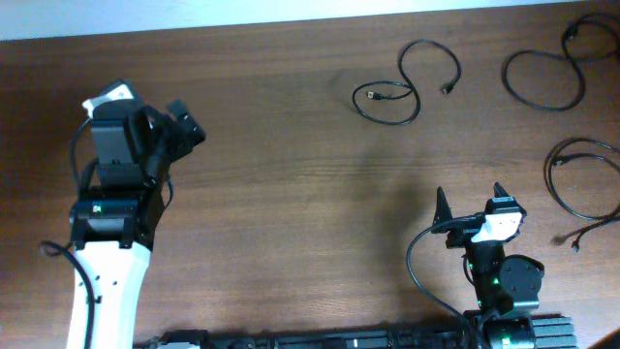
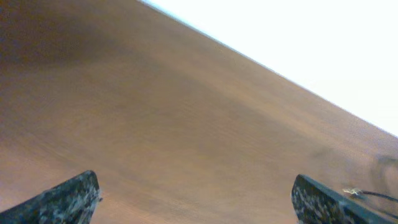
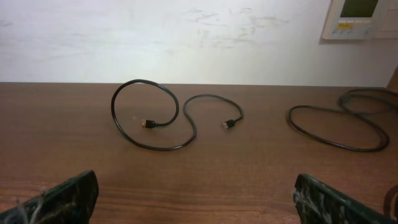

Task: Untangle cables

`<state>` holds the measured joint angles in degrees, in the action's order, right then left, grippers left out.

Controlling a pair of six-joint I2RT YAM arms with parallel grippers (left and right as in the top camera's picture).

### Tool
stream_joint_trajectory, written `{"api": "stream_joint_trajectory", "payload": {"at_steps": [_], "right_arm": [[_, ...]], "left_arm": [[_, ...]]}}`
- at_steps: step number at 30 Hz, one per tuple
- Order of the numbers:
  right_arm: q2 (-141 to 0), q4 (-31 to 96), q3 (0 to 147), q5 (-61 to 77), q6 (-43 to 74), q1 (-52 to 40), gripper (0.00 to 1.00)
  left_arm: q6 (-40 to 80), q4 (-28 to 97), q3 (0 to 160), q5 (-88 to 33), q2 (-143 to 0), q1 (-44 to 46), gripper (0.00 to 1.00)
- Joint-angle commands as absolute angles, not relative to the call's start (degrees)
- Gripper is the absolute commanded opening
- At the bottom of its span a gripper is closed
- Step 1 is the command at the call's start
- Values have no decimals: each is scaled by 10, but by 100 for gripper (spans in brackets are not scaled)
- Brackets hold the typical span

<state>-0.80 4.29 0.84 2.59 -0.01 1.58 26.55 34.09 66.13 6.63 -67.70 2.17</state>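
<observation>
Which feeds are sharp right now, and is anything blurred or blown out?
Left wrist: brown wooden table smeared by blur, upper right corner blown out white. Right wrist: sharp, thin black looped cable and its plugs crisp. Overhead: evenly lit, no glare, slightly soft.

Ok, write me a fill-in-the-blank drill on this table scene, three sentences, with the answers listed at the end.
1. The left hand and the right hand both stand ___, holding nothing.
2. Seen from overhead, the cables all lie on the robot's ___ half of the table.
3. The looped cable in front of the right hand is coloured ___.

Missing words: open; right; black.
</observation>
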Motion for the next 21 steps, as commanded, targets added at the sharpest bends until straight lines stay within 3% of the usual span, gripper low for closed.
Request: {"api": "stream_joint_trajectory", "payload": {"at_steps": [1,8,16,18,21], "right_arm": [[-2,43,3,27,-2,11,99],[-2,43,3,27,-2,11,99],[-2,43,3,27,-2,11,99],[-2,43,3,27,-2,11,99],[-2,43,3,27,-2,11,99]], "left_arm": [[262,336,665,-40,-651,21,99],[225,487,665,-45,-495,21,99],[223,870,665,28,-356,21,98],[223,910,665,28,-356,21,98],[222,850,663,28,-338,36,98]]}}
